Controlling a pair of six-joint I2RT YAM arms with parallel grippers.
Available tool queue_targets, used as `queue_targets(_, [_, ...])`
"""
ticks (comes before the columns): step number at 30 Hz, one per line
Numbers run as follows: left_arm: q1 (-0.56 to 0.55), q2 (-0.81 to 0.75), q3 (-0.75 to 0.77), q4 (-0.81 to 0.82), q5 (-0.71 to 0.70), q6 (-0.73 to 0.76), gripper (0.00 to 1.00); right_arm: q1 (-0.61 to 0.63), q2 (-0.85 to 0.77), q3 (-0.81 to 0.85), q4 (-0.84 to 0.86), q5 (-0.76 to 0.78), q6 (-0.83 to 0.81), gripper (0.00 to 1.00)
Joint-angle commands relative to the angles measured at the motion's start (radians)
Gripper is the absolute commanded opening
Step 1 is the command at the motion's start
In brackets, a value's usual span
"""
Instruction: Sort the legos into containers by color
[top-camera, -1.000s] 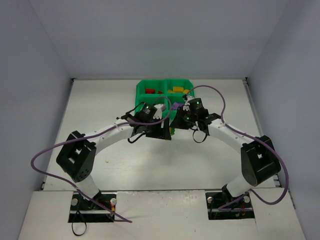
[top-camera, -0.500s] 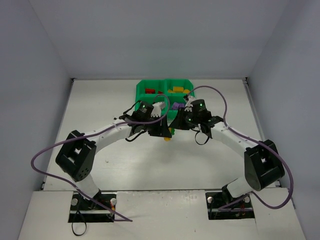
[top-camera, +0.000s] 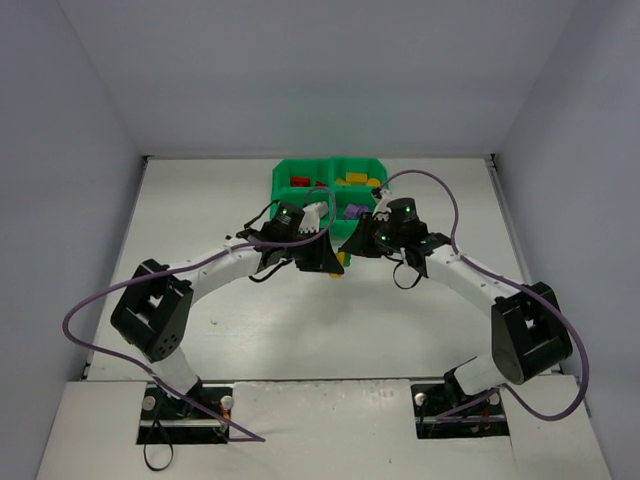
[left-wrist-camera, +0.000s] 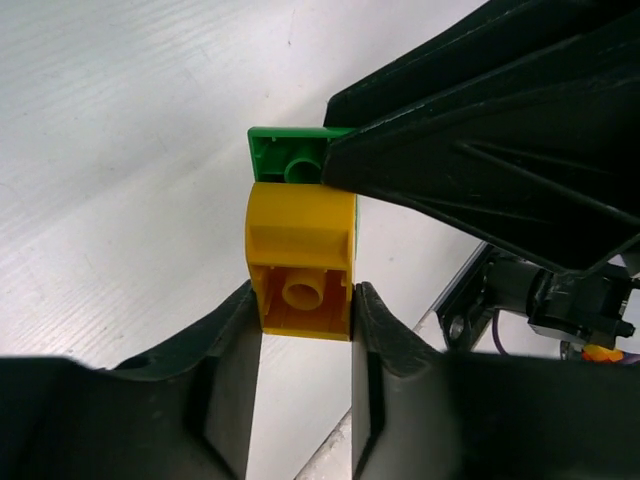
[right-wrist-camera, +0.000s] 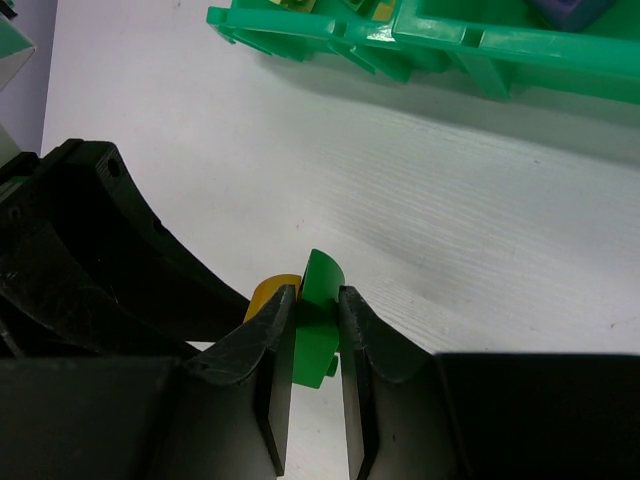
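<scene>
My left gripper (left-wrist-camera: 303, 312) is shut on a yellow lego (left-wrist-camera: 300, 260), which is stuck to a green lego (left-wrist-camera: 285, 160). My right gripper (right-wrist-camera: 312, 310) is shut on that green lego (right-wrist-camera: 318, 320), with the yellow lego (right-wrist-camera: 268, 293) behind its left finger. In the top view both grippers meet over the table just in front of the green bin tray (top-camera: 283, 175); the yellow lego (top-camera: 341, 259) peeks out between them. The tray's back compartments hold red legos (top-camera: 300, 182) and yellow legos (top-camera: 355, 181). A purple lego (top-camera: 353, 211) lies in the front right compartment.
The tray's front edge (right-wrist-camera: 450, 45) lies just beyond the right gripper. Purple cables (top-camera: 440, 200) loop over both arms. Grey walls enclose the white table (top-camera: 200, 210) on three sides.
Both grippers have edged slightly upward, still joined at the two legos. The right arm's elbow has shifted right.
</scene>
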Motion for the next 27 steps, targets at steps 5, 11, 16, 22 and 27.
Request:
queue_targets(5, [0.054, -0.077, -0.032, 0.145, 0.067, -0.027, 0.0, -0.035, -0.061, -0.057, 0.073, 0.013, -0.063, 0.0])
queue_targets(11, [0.106, -0.117, -0.069, 0.163, 0.09, -0.027, 0.0, -0.058, -0.045, -0.068, 0.022, 0.073, -0.118, 0.0])
queue_targets(16, [0.121, -0.12, -0.089, 0.208, 0.11, -0.052, 0.0, -0.058, -0.038, -0.076, 0.011, 0.106, -0.129, 0.0])
queue_targets(22, [0.132, -0.132, -0.084, 0.141, 0.071, -0.013, 0.0, -0.055, -0.036, -0.054, -0.016, 0.124, -0.135, 0.0])
queue_targets(27, [0.137, -0.178, -0.059, 0.015, 0.0, 0.047, 0.0, -0.055, -0.05, -0.028, -0.033, 0.135, -0.135, 0.0])
